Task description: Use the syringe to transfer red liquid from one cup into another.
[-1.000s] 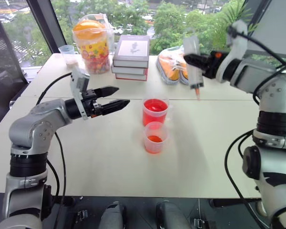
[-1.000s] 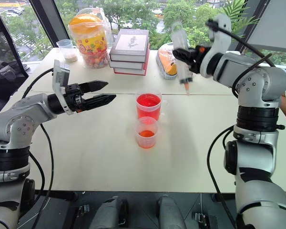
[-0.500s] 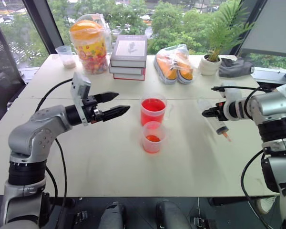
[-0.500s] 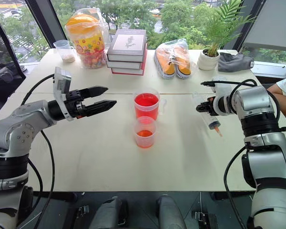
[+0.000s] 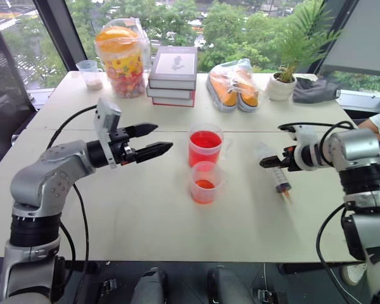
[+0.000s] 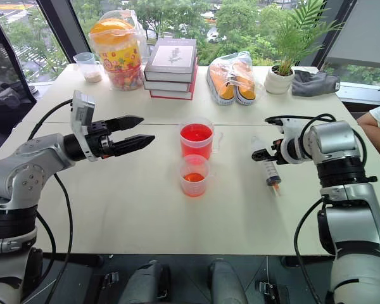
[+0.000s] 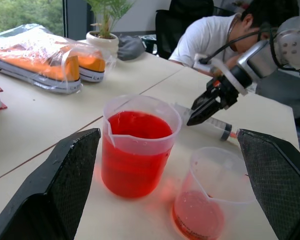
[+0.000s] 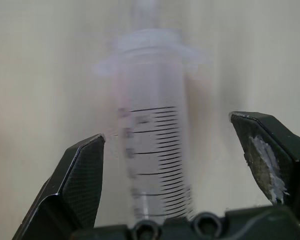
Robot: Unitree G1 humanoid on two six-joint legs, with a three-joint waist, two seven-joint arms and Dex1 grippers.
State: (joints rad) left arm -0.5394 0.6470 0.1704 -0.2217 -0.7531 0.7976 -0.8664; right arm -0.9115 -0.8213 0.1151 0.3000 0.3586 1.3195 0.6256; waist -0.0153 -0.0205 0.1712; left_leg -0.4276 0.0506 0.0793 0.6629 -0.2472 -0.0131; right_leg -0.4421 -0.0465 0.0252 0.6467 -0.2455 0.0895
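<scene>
Now that your right gripper (image 8: 175, 175) has come down and let go, its fingers spread wide, the syringe (image 6: 266, 168) lies on the table (image 5: 145, 215), right of the shorter cup (image 5: 204, 182) and taller red cup (image 5: 206, 147). Your left gripper (image 5: 153, 139) stays open, empty. Looks finished.

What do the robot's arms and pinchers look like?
Both arms are chunky silver-grey metal tubes with black rings at the joints and thin black cables looping along them. Each ends in a gripper with two pointy black fingers: the left gripper has a pale grey box on its wrist, and the right gripper sits behind a white ring. The finger pads look finely textured.
</scene>
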